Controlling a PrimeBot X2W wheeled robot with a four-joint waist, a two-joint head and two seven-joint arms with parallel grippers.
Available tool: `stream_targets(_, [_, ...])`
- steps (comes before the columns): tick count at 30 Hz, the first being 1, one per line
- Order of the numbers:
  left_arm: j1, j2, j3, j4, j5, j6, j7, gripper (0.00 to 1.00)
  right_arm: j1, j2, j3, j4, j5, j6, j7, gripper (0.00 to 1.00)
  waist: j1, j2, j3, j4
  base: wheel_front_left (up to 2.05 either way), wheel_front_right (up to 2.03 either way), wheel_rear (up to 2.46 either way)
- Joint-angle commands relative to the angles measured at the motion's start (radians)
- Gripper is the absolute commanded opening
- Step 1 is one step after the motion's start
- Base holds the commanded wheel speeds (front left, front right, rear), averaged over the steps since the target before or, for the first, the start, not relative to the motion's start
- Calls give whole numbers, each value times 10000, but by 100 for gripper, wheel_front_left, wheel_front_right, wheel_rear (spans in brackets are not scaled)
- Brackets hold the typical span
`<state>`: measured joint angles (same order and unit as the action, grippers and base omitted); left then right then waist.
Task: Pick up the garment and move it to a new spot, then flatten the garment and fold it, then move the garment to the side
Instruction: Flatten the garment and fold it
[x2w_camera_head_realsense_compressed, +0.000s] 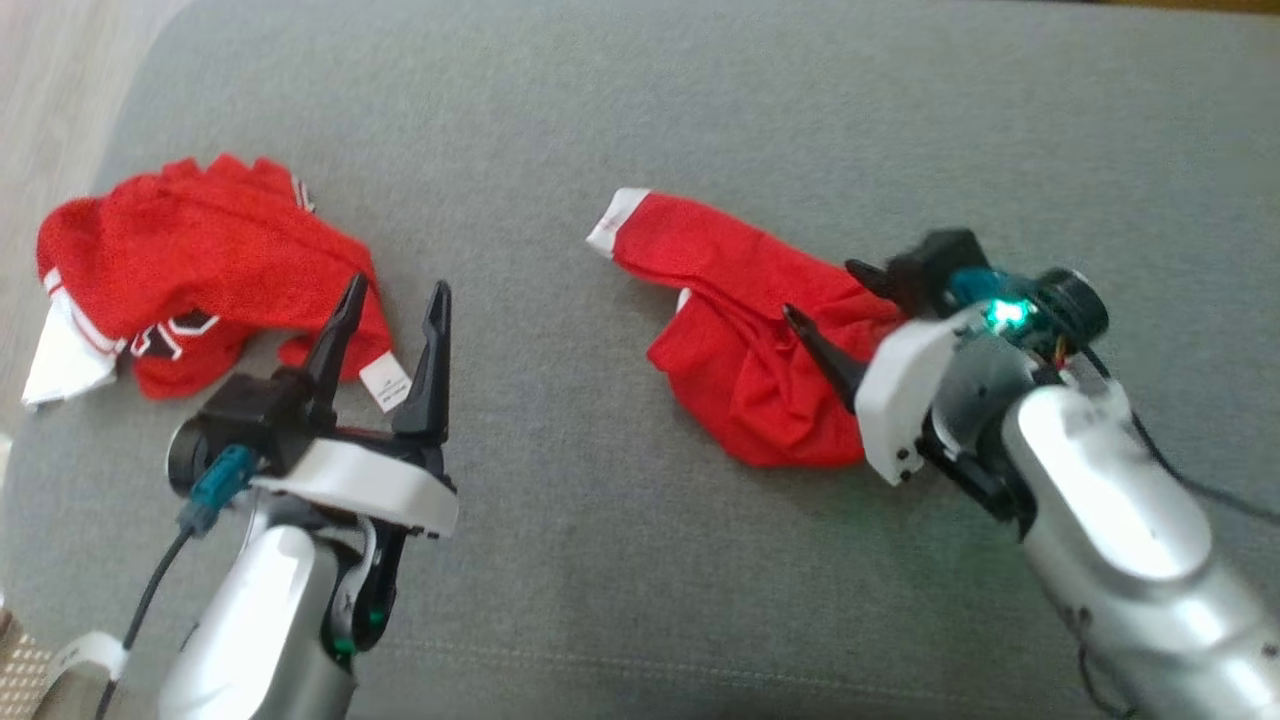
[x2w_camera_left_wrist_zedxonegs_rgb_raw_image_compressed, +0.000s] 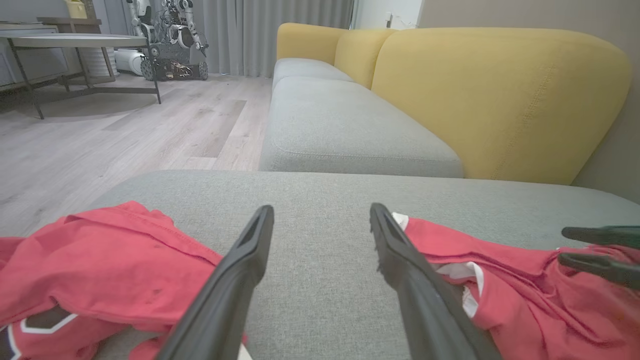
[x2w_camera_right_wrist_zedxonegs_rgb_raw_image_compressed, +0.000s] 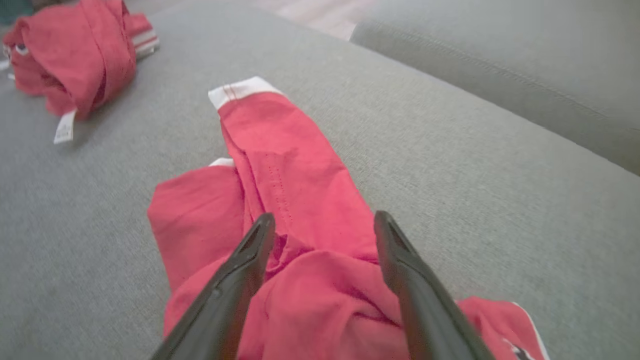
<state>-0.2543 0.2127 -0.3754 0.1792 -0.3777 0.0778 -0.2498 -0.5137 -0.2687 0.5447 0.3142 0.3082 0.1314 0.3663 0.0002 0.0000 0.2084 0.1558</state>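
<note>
The garment, a crumpled red T-shirt with white trim, black print and a white tag, lies at the left on the grey cushion. My left gripper stands open just beside its lower right edge, near the tag, with nothing between its fingers. In the left wrist view the garment is left of the open left gripper. My right gripper is open over a smaller red garment. In the right wrist view that open right gripper hovers above the smaller red garment, and the garment lies far off.
The grey seat runs on to another cushion with a yellow backrest. The wooden floor lies past the cushion's left edge, with a table and another robot beyond. My right gripper's fingers show at the left wrist view's right edge.
</note>
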Motion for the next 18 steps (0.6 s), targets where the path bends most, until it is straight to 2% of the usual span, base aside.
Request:
stream_targets(1, [-527, 86, 427, -255, 131, -68, -117, 100, -539, -202, 518, -174, 203, -7, 354, 100, -2, 0, 268, 221, 0, 0, 0])
stream_targets(8, [-659, -215, 638, -175, 406, -252, -119, 100, -1836, -803, 2351, 212, 949, -7, 1465, 98, -2, 0, 472, 277, 0, 0, 0])
stream_targets(9, [-669, -258, 679, -168, 452, -283, -119, 100, -2035, -860, 2620, 291, 1050, -7, 1588, 81, -2, 0, 494, 269, 0, 0, 0])
stream_targets(10, [-678, -300, 720, -158, 499, -315, -119, 100, -2205, -892, 2833, 402, 1182, -7, 1709, 43, -2, 0, 511, 259, 0, 0, 0])
stream_targets(11, [-685, -340, 764, -147, 543, -347, -119, 100, -2367, -917, 3041, 511, 1295, -7, 1807, 18, -2, 0, 522, 248, 0, 0, 0])
stream_targets(12, [-687, -381, 811, -135, 582, -379, -119, 100, -2513, -926, 3189, 613, 1411, -7, 1829, 0, -2, 0, 532, 233, 0, 0, 0])
stream_targets(15, [-678, -514, 954, -100, 678, -482, -119, 100, -2806, -931, 3295, 893, 1718, -7, 1645, 0, -2, 0, 528, 200, 0, 0, 0])
stream_targets(18, [-591, -624, 1189, -103, 830, -563, -119, 100, -2825, -916, 2756, 950, 1999, -7, 1004, 0, -2, 0, 467, 59, 0, 0, 0])
